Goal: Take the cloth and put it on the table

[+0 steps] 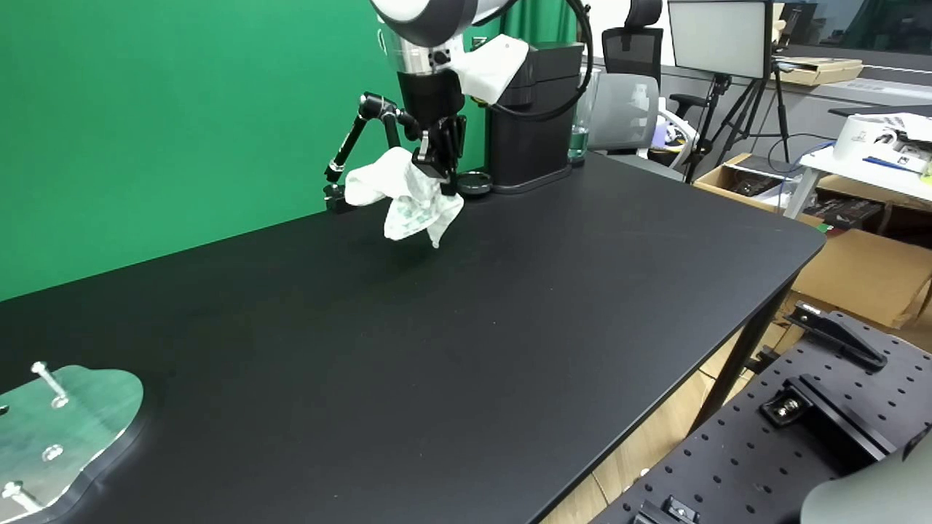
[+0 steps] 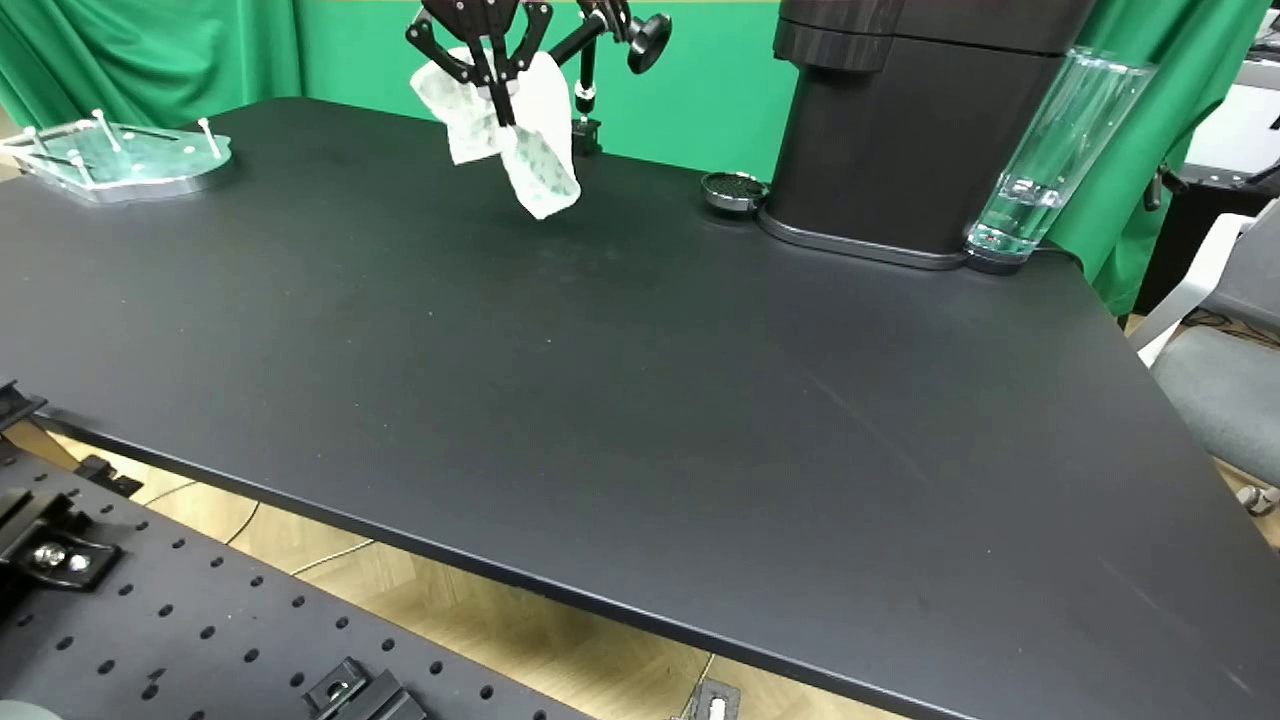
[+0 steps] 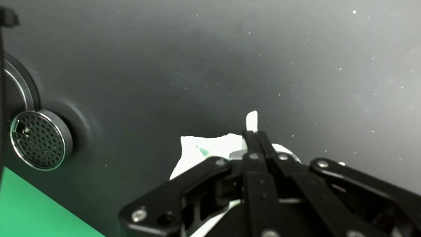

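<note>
The cloth is white with pale green marks and hangs crumpled from my gripper in both exterior views (image 1: 411, 196) (image 2: 545, 135). My gripper (image 1: 449, 188) (image 2: 507, 115) points down near the back of the black table (image 1: 437, 349) (image 2: 600, 400). Its fingers are shut on the cloth. In the wrist view, the fingertips (image 3: 254, 133) are together, with a bit of cloth (image 3: 210, 146) sticking out past them and more spread behind. The cloth's lower corner hangs over the table top and does not touch it. Part of the cloth is hidden behind the fingers.
A black machine (image 1: 539, 109) (image 2: 900, 140) with a clear water tank (image 2: 1050, 160) stands at the back. A round metal dish (image 2: 735, 190) (image 3: 41, 140) sits beside it. A jointed black stand (image 1: 357, 138) is behind the cloth. A glass plate with pegs (image 1: 87, 407) (image 2: 130, 155) lies at the far end.
</note>
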